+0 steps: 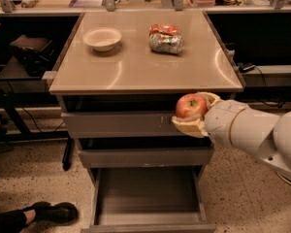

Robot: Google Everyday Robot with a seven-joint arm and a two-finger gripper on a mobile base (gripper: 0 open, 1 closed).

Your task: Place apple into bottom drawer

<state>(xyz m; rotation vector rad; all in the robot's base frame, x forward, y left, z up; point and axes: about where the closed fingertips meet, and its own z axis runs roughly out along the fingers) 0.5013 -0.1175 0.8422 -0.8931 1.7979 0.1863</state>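
Firstly, gripper point(196, 114): it sits at the front right of the desk, level with the top drawer, and is clamped on the apple, with one pale yellow finger point(211, 99) curving over the back of the fruit and the other underneath.
Apple point(190, 106): red with yellowish patches, held in the gripper in the air. It is just below the desk's front edge, in front of the top drawer's face and high above the right part of the open drawer.
Arm point(252, 130): white and thick, it comes in from the right edge of the view and slopes up to the gripper.
Bottom drawer point(145, 194): pulled out toward the camera, with its plain grey floor and side walls showing and nothing lying in it.
Top drawer point(116, 124): closed, with a flat grey front.
Middle drawer point(145, 157): also closed, just under the top one.
Desk point(136, 69): the tan top carries two things toward its back.
Bowl point(102, 38): small and white, back left on the desk.
Snack bag point(165, 38): orange and silver foil, back centre-right, well apart from the bowl.
Shoe point(51, 211): dark, on the speckled floor point(34, 178) at lower left.
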